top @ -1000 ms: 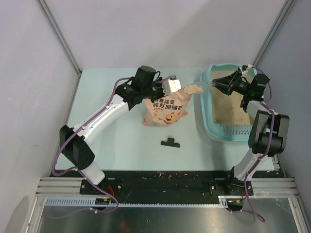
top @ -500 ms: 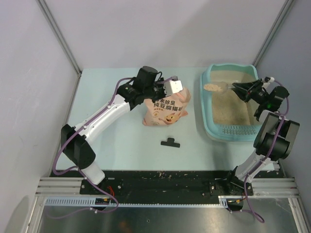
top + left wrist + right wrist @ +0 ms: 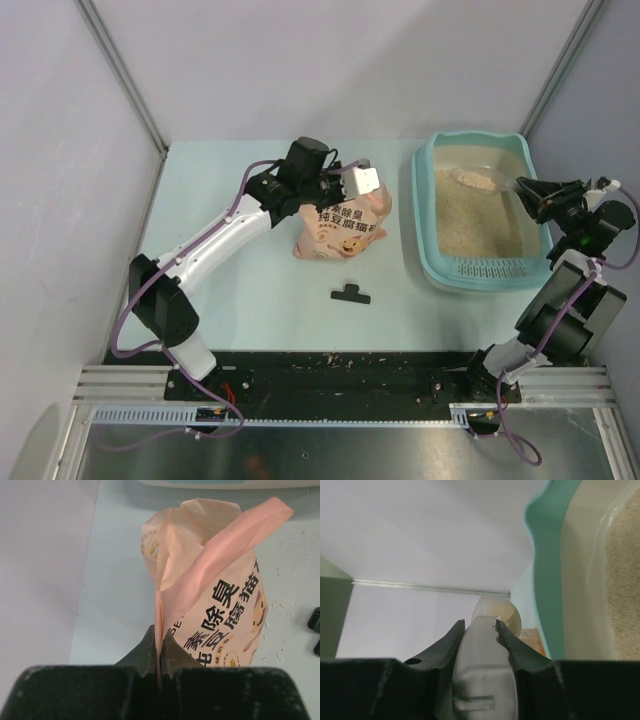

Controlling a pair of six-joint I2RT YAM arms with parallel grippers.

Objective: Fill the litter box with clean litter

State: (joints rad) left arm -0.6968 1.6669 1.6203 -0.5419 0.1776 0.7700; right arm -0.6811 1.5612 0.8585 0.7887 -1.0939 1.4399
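— Where's the litter box, and what hems it in?

— The litter box (image 3: 422,222) is a teal plastic tray with rounded corners and a raised rim, its perforated ledge at the near short end. Its right rim lies close to the grey side wall, and its far rim sits near the back wall. To its left, a strip of pale table (image 3: 230,290) shows between its rim and the bag (image 3: 340,225).

— What's inside?

— Fine beige litter (image 3: 475,225), grainy like sand, is spread over the floor of the box from the ledge to the far end.

— And the right pincer?

— The right pincer (image 3: 530,190) hangs over the box's right rim, toward the far end. It is clamped on the handle of a clear plastic scoop (image 3: 480,178). The scoop's bowl reaches inward above the far part of the box and carries a small heap of litter.

— The left one?

— The left pincer (image 3: 160,642) is well left of the box, closed tight on the thin top edge of the bag. The bag is peach-pink, soft and creased, printed with a cartoon face and dark characters. It stands upright with its mouth pinched shut.

— Anything else nearby?

— A small black clip (image 3: 351,293) lies flat on the table, left of the box's near corner and apart from both bag and box. Specks of grit dot the table beside the bag.
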